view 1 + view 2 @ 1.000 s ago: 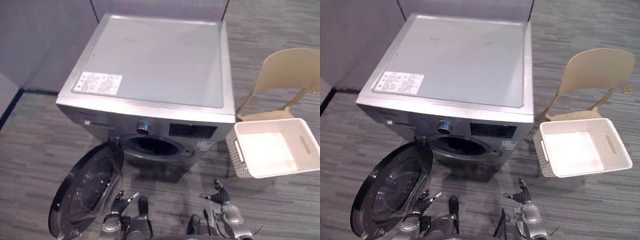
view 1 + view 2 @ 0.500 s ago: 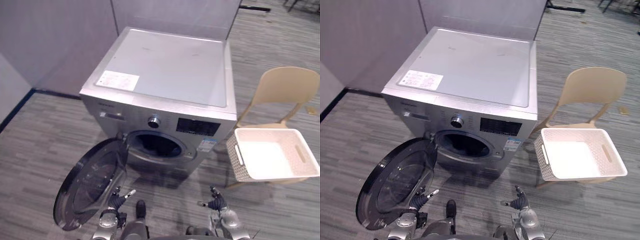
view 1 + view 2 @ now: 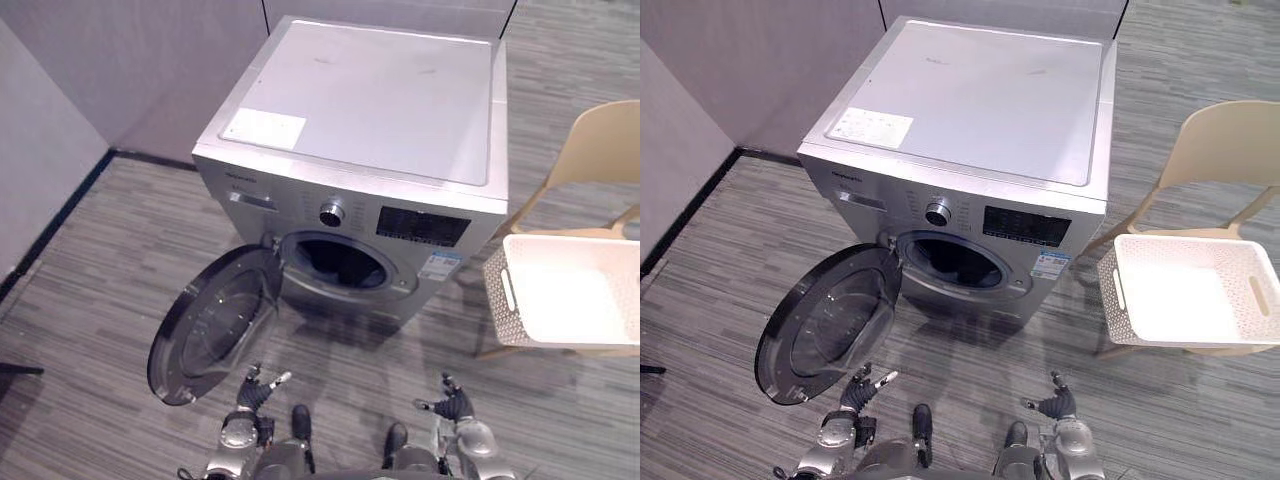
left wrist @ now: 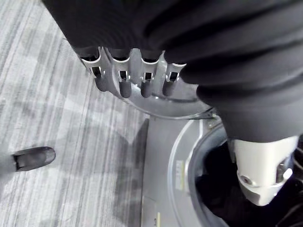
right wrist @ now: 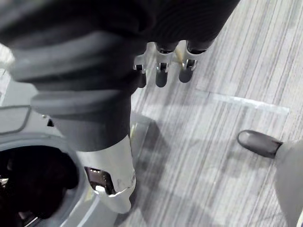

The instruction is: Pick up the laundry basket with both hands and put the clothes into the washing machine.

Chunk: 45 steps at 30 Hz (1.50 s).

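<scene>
A silver washing machine stands ahead with its round door swung open to the left. Dark clothes lie inside the drum. A white perforated laundry basket, with nothing in it, rests on a beige chair to the right of the machine. My left hand hangs low in front of the open door, fingers relaxed and holding nothing. Low in front of the machine's right side, my right hand is open too, its fingers straight over the floor.
A grey partition wall runs along the left and behind the machine. Grey striped carpet covers the floor around the open door and between the hands and the machine.
The whole picture has shifted: the camera pulled back and turned, so the machine's front, the open door and the left wall show more. Both hands stay low and open.
</scene>
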Motion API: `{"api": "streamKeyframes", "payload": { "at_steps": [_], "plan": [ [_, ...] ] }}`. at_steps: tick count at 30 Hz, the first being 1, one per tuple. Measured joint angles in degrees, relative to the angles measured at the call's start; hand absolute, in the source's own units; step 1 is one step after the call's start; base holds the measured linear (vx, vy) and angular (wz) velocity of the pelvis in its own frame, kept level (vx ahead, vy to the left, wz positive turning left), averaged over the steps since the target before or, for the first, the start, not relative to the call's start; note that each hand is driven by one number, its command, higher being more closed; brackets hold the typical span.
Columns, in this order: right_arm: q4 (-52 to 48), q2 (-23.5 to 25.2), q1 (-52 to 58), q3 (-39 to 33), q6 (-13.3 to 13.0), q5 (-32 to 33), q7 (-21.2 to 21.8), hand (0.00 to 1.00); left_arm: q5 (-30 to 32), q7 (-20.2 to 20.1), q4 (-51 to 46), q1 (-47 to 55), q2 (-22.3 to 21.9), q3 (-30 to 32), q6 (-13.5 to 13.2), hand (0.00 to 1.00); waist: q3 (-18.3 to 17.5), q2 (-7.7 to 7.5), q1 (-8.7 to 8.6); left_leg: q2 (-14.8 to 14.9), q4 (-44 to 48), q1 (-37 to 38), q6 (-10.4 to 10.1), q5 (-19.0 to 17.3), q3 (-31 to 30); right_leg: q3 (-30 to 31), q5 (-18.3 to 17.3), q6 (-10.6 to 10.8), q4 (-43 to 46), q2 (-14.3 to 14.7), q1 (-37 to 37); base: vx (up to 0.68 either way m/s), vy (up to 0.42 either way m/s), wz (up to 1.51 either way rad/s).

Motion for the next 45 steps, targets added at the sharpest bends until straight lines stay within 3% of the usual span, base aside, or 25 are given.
{"api": "streamKeyframes", "payload": {
  "at_steps": [3, 9, 14, 20, 25, 27, 31, 33, 38, 42, 45],
  "plan": [
    [-0.04, 0.24, 0.07, 0.09, -0.14, 0.00, 0.01, 0.00, 0.62, 1.20, -7.28, 1.86, 0.64, 0.03, 0.06, 0.00, -0.45, 0.08, 0.17, -0.86, -2.45, 3.00, 0.27, 0.98, -0.19, -0.09, 0.38, 0.29, -1.11, -0.20, 2.40, -0.01, 0.036, 0.03],
    [-0.34, 0.19, 0.46, 0.03, -0.14, -0.04, 0.09, 0.00, 1.20, 0.74, -33.25, 6.88, 1.13, 1.30, -0.23, 0.00, -0.81, 0.18, 0.31, -1.16, -5.16, 3.93, 0.68, 2.78, -2.00, -1.59, 0.41, 0.35, -1.37, 0.05, 3.02, -0.01, 0.010, 0.13],
    [-1.77, 0.01, 1.51, 0.05, -0.13, -0.25, 0.41, 0.00, 1.21, 2.68, -42.43, 5.16, 4.16, 13.25, -0.80, 0.00, -1.13, 0.54, 0.35, -0.94, -5.23, 4.17, 0.69, 2.78, -3.17, -2.69, 0.36, 0.15, -2.52, 0.69, 4.31, 0.01, -0.016, 0.09],
    [-2.13, -0.54, 2.12, 0.08, -0.06, -0.34, 2.62, 0.00, 3.24, 7.26, -39.66, 1.49, 8.87, 21.59, 0.00, 0.00, -1.32, 0.66, 1.19, -0.79, -5.32, 4.15, 0.68, 2.77, -3.37, -2.97, 0.38, 0.04, -3.32, 1.10, 4.75, 0.01, -0.010, 0.03],
    [-5.10, -2.08, 2.77, 0.24, 0.20, -0.83, 2.80, 0.00, 3.30, 6.95, -24.86, -2.92, 15.72, 23.10, 3.51, 0.00, -1.38, 0.12, 1.74, -0.66, -5.37, 2.51, 0.68, 2.78, -3.52, -2.90, 0.46, -0.13, -3.28, 1.29, 3.10, 0.00, 0.000, 0.00],
    [-5.10, -2.29, 2.78, 0.31, 0.56, -0.96, 2.88, 0.00, 3.27, 6.83, -18.24, -5.33, 18.83, 23.09, 4.19, 0.00, -0.96, -0.73, 1.75, -0.50, -5.32, 1.50, 0.50, 2.92, -3.52, -2.78, 0.57, -0.29, -3.20, 1.46, 2.01, 0.00, 0.000, 0.00],
    [-5.13, -2.31, 2.60, 2.78, 0.57, -1.05, 2.93, 0.00, 3.16, 5.17, -4.63, -12.34, 26.31, 22.58, 4.47, 0.00, 1.14, -4.71, 1.90, 0.38, -5.25, -2.19, -0.08, 3.66, -3.46, -2.58, 1.07, -1.04, -3.16, 2.44, -1.76, 0.00, -0.013, -0.02],
    [-5.14, -2.33, 2.59, 3.02, 0.20, -0.76, 2.91, 0.00, 3.09, 4.26, -0.06, -14.35, 27.07, 21.91, 4.51, 0.00, 1.77, -5.74, 1.90, 0.59, -5.24, -3.39, -0.15, 3.77, -3.11, -2.11, 1.29, -1.35, -3.14, 2.63, -3.22, 0.02, -0.013, -0.10],
    [-5.07, -2.32, 2.89, 3.29, -0.25, -0.12, 2.81, 0.00, 0.97, 3.86, 0.85, -15.58, 24.27, 19.89, 4.34, 0.00, 2.81, -5.99, 1.92, 0.54, -5.24, -4.24, -0.15, 3.77, -2.62, -1.09, 1.31, -1.37, -3.13, 2.60, -4.32, 0.02, 0.011, -0.05],
    [-5.05, -2.22, 2.52, 3.40, -0.29, -0.01, 2.74, 0.00, -0.35, 4.69, -6.37, -11.41, 15.38, 15.60, 4.22, 0.00, 3.05, -5.26, 2.19, 0.37, -5.24, -3.76, -0.15, 3.77, -2.59, -0.97, 1.30, -1.40, -3.09, 2.44, -3.95, 0.00, 0.000, 0.00],
    [-5.04, -2.16, 2.39, 2.38, -0.15, -0.07, 2.70, 0.00, -2.88, 3.47, -14.33, -3.97, 8.10, 7.27, 3.74, 0.00, 3.43, -3.46, 2.48, 0.08, -5.24, -1.63, -0.15, 3.76, -3.00, -1.05, 1.08, -1.73, -2.89, 2.12, -1.71, -0.01, 0.030, 0.06]
  ]
}}
